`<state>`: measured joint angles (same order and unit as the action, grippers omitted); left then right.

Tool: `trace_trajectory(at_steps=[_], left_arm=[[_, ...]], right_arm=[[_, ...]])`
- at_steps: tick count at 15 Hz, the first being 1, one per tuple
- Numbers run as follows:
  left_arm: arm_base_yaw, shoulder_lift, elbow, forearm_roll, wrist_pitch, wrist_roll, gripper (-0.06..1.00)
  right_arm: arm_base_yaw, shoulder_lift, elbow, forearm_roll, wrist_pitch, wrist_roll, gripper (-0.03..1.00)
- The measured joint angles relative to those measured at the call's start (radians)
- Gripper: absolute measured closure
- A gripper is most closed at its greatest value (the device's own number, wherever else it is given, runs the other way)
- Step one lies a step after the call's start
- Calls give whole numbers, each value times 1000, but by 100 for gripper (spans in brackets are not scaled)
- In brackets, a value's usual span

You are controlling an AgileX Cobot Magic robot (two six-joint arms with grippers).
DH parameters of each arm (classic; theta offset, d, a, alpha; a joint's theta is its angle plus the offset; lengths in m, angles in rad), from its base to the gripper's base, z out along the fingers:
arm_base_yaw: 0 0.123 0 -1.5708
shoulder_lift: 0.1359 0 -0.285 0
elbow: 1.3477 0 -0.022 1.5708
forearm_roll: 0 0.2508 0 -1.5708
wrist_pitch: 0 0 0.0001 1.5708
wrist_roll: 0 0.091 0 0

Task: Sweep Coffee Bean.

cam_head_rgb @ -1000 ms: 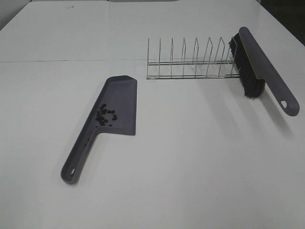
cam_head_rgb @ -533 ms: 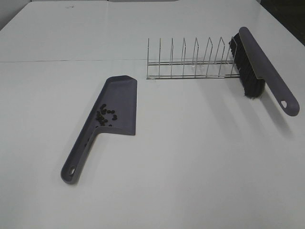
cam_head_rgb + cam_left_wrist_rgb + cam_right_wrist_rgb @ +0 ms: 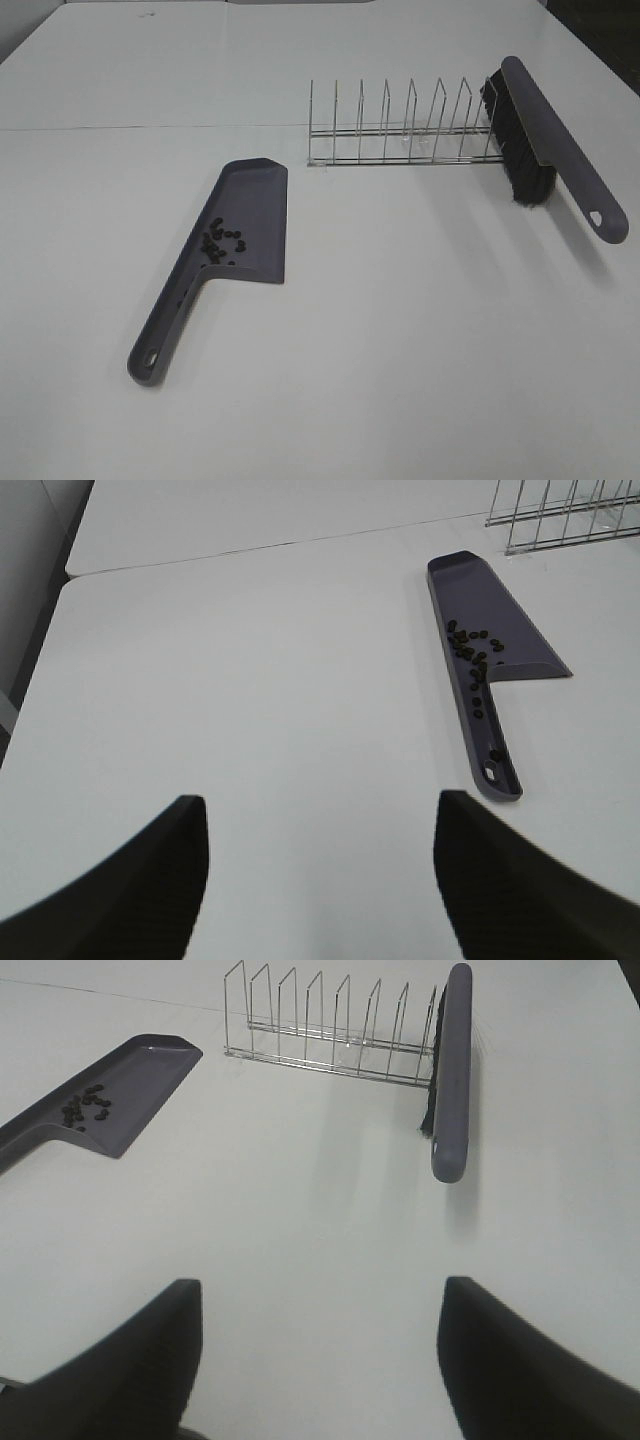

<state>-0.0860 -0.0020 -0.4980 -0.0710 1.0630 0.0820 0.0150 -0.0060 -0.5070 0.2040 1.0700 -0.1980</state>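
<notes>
The grey dustpan [image 3: 245,225] lies flat on the white table, left of the middle, its handle pointing toward the front. Several small dark coffee beans [image 3: 222,243] sit in a cluster inside the pan near the handle; they also show in the left wrist view [image 3: 471,649] and the right wrist view [image 3: 85,1106]. The grey brush [image 3: 545,140] with black bristles stands in the right end of the wire rack [image 3: 400,130]. My left gripper [image 3: 320,875] and my right gripper [image 3: 320,1355] are both open and empty, hovering over bare table. Neither gripper shows in the exterior high view.
The wire rack [image 3: 330,1025] stands at the back of the table, right of the dustpan [image 3: 110,1100]. A seam runs across the table behind the dustpan [image 3: 490,650]. The table's left edge [image 3: 35,670] shows in the left wrist view.
</notes>
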Motion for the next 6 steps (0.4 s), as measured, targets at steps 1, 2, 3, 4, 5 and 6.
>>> trace_trajectory(at_steps=[1,2,3,4,5,6], left_arm=[[0,0,0,0,0,0,35],[0,0,0,0,0,0,35],[0,0,0,0,0,0,35],[0,0,0,0,0,0,35],[0,0,0,0,0,0,35],[0,0,0,0,0,0,35]], right_arm=[[0,0,0,3,0,0,41],[0,0,0,6,0,0,41],[0,0,0,7,0,0,41],[0,0,0,7,0,0,41],[0,0,0,8,0,0,41],[0,0,0,11,0,0,41]])
